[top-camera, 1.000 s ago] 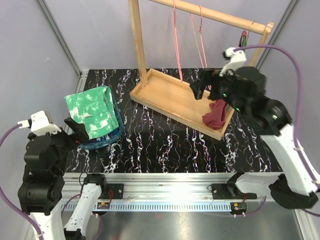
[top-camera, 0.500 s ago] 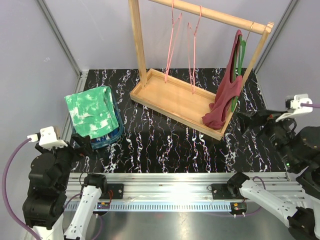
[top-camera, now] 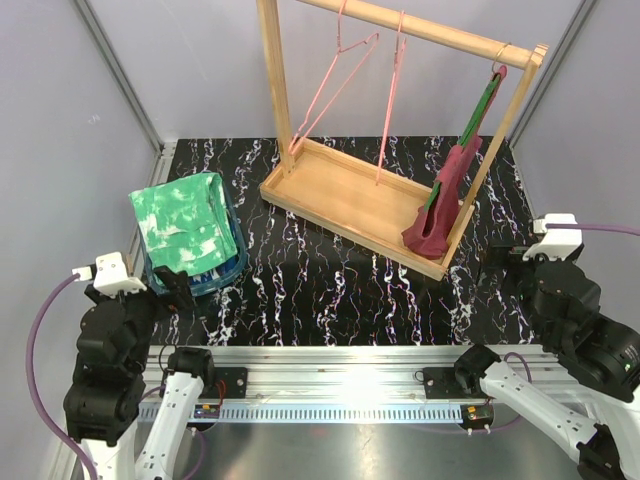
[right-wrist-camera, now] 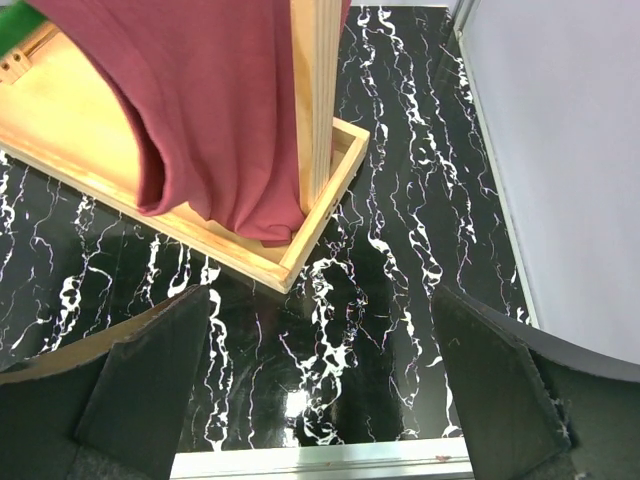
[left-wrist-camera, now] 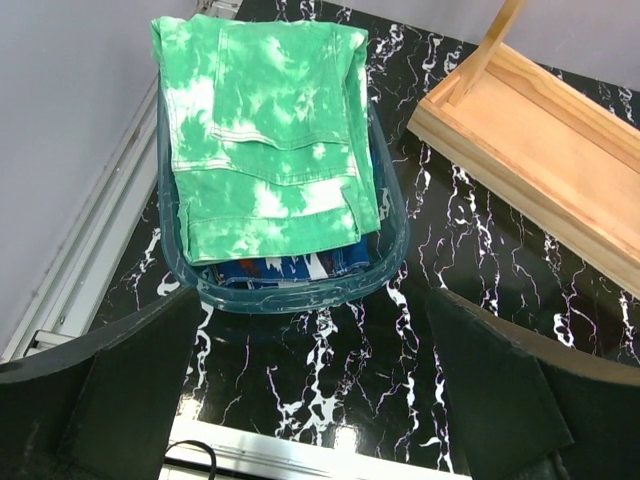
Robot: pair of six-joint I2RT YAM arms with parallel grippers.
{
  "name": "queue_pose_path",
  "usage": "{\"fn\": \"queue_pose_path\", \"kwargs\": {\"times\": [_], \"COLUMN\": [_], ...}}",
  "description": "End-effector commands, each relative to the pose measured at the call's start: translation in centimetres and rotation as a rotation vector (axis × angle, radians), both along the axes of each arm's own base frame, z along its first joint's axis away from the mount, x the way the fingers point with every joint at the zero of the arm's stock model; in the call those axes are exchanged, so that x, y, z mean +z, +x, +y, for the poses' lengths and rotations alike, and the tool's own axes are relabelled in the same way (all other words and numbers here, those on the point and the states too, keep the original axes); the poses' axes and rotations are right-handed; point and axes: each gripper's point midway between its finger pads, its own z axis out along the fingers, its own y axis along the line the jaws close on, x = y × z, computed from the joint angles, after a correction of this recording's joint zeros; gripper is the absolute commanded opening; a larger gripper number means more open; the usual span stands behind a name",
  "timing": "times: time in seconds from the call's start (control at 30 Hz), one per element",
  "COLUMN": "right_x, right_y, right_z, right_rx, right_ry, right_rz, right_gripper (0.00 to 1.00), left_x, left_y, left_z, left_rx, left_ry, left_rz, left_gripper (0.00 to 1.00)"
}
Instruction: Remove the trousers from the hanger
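Lying folded in the basket (left-wrist-camera: 290, 300), green trousers (left-wrist-camera: 265, 130) atop blue trousers (left-wrist-camera: 290, 268) sit straight ahead of the left fingers (left-wrist-camera: 120, 400), long axis running away; right fingers (right-wrist-camera: 130, 390) far off, facing the maroon garment (right-wrist-camera: 200, 100); both pairs spread, empty.

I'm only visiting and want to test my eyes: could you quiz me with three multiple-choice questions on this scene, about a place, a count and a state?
1. Where do the green trousers lie? A) on a hanger B) on top in the basket C) on the wooden tray
2. How many pink hangers hang bare on the rail? A) one B) two C) four
3. How is the left pincer? A) open and empty B) shut on cloth C) shut on a hanger
Answers: B, they cover the blue pair there; B, two bare pink wires show; A, its fingers stand apart, nothing between.
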Motion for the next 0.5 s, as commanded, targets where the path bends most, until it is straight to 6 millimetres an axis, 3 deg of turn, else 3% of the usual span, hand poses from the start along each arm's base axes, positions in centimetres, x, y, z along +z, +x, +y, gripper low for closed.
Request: {"fn": "queue_pose_path", "kwargs": {"times": [0.0,0.47], "right_x": [0.16,0.15], "right_y": [0.31,0.60], "right_z": [-0.22,0.32], "right_rx": [-0.033,-0.021], "right_ry": [0.022,0.051], "right_rz": [-0.025,-0.043], "right_gripper": [0.99,1.00], "left_x": [2.01,2.32], "left_y": [0.59,0.40], "left_z": [-0.51,-0.36], "left_rx": [-0.026,-0.024], "left_ry": [-0.014,-0.004], "left_rz": [-0.092,-0.114], "left_gripper": [0.99,0.99]}}
